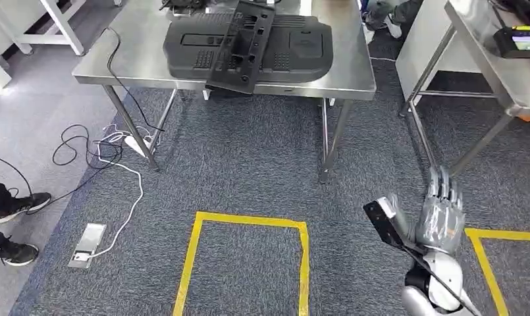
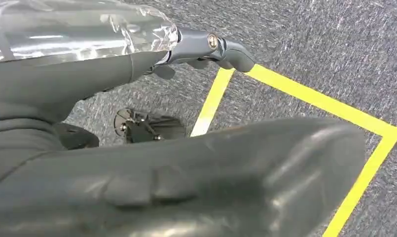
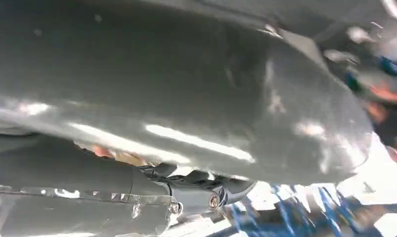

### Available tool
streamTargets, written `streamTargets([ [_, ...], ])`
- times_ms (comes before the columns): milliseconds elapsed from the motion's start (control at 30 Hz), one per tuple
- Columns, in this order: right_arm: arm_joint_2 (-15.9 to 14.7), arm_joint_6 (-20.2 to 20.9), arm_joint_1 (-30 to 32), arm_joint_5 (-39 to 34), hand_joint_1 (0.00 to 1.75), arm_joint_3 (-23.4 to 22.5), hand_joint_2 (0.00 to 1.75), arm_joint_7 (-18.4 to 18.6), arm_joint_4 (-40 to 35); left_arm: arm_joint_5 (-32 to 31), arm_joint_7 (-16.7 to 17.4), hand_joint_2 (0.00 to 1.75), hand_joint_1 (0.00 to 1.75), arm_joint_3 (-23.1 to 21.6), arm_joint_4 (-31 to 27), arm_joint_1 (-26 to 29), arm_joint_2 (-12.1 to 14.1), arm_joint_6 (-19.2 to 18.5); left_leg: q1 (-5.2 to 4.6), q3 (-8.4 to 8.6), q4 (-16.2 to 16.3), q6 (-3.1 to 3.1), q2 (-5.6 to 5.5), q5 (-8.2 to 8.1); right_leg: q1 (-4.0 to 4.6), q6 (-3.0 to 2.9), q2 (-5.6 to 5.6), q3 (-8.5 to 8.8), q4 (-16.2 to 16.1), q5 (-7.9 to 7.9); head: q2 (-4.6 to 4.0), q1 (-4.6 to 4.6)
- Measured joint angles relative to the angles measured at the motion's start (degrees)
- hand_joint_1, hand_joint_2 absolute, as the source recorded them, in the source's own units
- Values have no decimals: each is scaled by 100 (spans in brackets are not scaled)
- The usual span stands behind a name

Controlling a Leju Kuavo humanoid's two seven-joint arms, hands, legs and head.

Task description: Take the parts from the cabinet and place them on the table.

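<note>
Two black parts (image 1: pixel 249 43) stacked on the steel table (image 1: pixel 354 79) in head view; right hand (image 1: pixel 440 217) empty, fingers straight; left hand (image 2: pixel 186 168) unclear.

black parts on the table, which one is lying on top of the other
The narrower black panel, lying slanted across the wide flat black panel and overhanging the table's front edge.

Table (image 1: pixel 117 62) brushed, dully reflective metal; parts (image 1: pixel 249 43) matt black plastic; carpet (image 1: pixel 249 164) rough grey.

Two black plastic parts (image 1: pixel 249 43) lie stacked on the steel table (image 1: pixel 117 59).
</note>
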Motion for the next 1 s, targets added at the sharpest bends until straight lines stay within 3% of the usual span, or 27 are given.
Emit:
streamTargets([
  [67, 126, -4, 57, -307, 0, -78, 0, -253, 324, 2, 11, 0, 0, -2, 0, 2, 0, -2, 23, -310, 939, -49, 1, -540, 5, -8, -9, -112, 19, 63, 0, -33],
  [100, 199, -4, 57, -486, 0, -129, 0, -449, 501, 2, 24, 0, 0, -4, 0, 2, 0, -2, 24, -360, 1216, -59, 1, -648, 6, -3, -9, -169, 32, 96, 0, -37],
  [133, 275, -4, 59, -624, 0, -188, 0, -616, 679, 2, 30, 0, 0, -7, 0, 0, 0, -9, 24, -278, 1198, -57, 1, -617, 5, 6, -9, -213, 44, 121, 0, -41],
  [167, 343, -6, 69, -729, 0, -240, 0, -742, 834, 4, 41, 0, 0, -7, 0, -3, 0, -22, 23, -70, 945, -43, 1, -496, 3, 15, -8, -251, 57, 142, 0, -43],
  [233, 456, -9, 34, -868, 0, -321, 0, -898, 1172, 7, 63, 0, 0, -7, 0, -15, 0, -42, 20, 625, -124, 17, -2, -110, 3, 48, 7, -296, 73, 184, 0, -52],
  [267, 509, -9, 27, -962, 0, -352, 0, -951, 1344, 7, 63, 0, 0, -7, 0, -38, 0, -48, 15, 882, -601, 55, -26, -98, 5, 71, 5, -304, 80, 201, 0, -54],
  [300, 553, -11, 15, -1036, 0, -378, 0, -999, 1495, 11, 72, 0, 0, -11, 0, -51, 0, -59, -11, 870, -672, 60, -3, -50, 47, 91, 8, -319, 114, 212, 0, -52],
  [367, 638, -17, -41, -1171, 0, -385, 0, -1081, 1811, 26, 81, 0, 0, -17, 0, -50, 0, -72, -32, 839, -635, 100, -3, -21, 38, 160, 1, -325, 92, 263, 0, -46],
  [400, 662, -17, -59, -1217, 0, -389, 0, -1108, 1941, 42, 83, 0, 0, -17, 0, -47, 0, -74, -38, 835, -636, 135, -2, 0, 23, 202, 0, -318, 79, 290, 0, -50],
  [433, 688, -20, -70, -1280, 0, -404, 0, -1141, 2097, 55, 83, 0, 0, -20, 0, -53, -7, -81, -5, 799, -723, 209, 22, 80, 22, 249, 7, -330, 86, 307, 0, -50],
  [467, 732, -20, -80, -1366, 0, -406, 0, -1182, 2247, 66, 83, 0, 0, -20, 0, -70, -7, -83, 7, 779, -739, 258, 44, 143, 3, 270, 10, -389, 182, 155, 0, -41],
  [500, 752, -20, -122, -1533, 0, -402, 0, -1233, 2429, 72, 83, 0, 0, -22, 0, -76, -9, -85, 10, 719, -747, 306, 49, 182, 2, 289, 14, -509, 460, -126, 0, 26],
  [567, 819, -20, -177, -1785, 0, -391, 0, -1219, 2762, 90, 83, 0, 0, -28, 0, -67, -11, -87, -1, 606, -733, 317, 56, 249, -8, 334, 15, -831, 1342, -652, 0, 77],
  [600, 850, -20, -168, -1852, 0, -368, 0, -1217, 2907, 103, 85, 0, 0, -35, 0, -66, -11, -87, -6, 549, -721, 315, 56, 278, -8, 348, 15, -925, 1689, -797, 0, 75],
  [633, 881, -20, -185, -1980, 0, -336, 0, -1272, 3067, 111, 87, 0, 0, -44, 0, -63, -11, -87, -5, 494, -701, 309, 56, 304, -9, 360, 14, -902, 1791, -792, 0, 88],
  [667, 909, -20, -226, -2118, 0, -306, 0, -1351, 3261, 118, 87, 0, 0, -50, 0, -61, -11, -90, -3, 452, -678, 299, 56, 319, -14, 359, 13, -743, 1607, -670, 0, 94],
  [733, 975, -20, -351, -2379, 0, -240, 0, -1512, 3719, 120, 90, 0, 0, -55, 0, -71, -13, -98, 6, 385, -615, 271, 57, 339, -20, 340, 8, -128, 642, -265, 0, 105],
  [767, 1003, -15, -389, -2532, 0, -201, 0, -1591, 3896, 120, 98, 0, 0, -55, 0, -79, -15, -103, 4, 357, -570, 255, 58, 342, -23, 315, -3, 164, 143, -173, 0, 123],
  [800, 1034, -9, -448, -2680, 0, -150, 0, -1652, 4090, 120, 111, 0, 0, -55, 0, -84, -18, -103, -39, 320, -514, 208, 55, 344, 19, 268, 13, 173, 18, -221, 0, 138],
  [900, 1151, 124, -559, -3131, 0, 24, 0, -1777, 4748, 118, 170, 0, 0, -61, 0, -80, -22, -105, -5, 307, -533, 101, 53, 416, 50, 169, 26, 125, 65, -163, 0, 92],
  [933, 1193, 229, -602, -3228, 0, 92, 0, -1785, 4962, 118, 190, 0, 0, -61, 0, -81, -22, -105, -21, 290, -524, 63, 48, 431, 15, 99, 25, 107, 28, -110, 0, 88],
  [967, 1235, 345, -656, -3328, 0, 151, 0, -1794, 5148, 111, 210, 0, 0, -63, 0, -85, -22, -105, 9, 260, -430, 34, 19, 325, -5, 59, 0, 78, 10, -62, 0, 86],
  [1000, 1268, 484, -709, -3449, 0, 199, 0, -1803, 5311, 94, 230, 0, 0, -68, 0, -86, -22, -107, 12, 172, -212, -10, 8, 84, -4, 14, 13, 24, 9, -20, 0, 37],
])
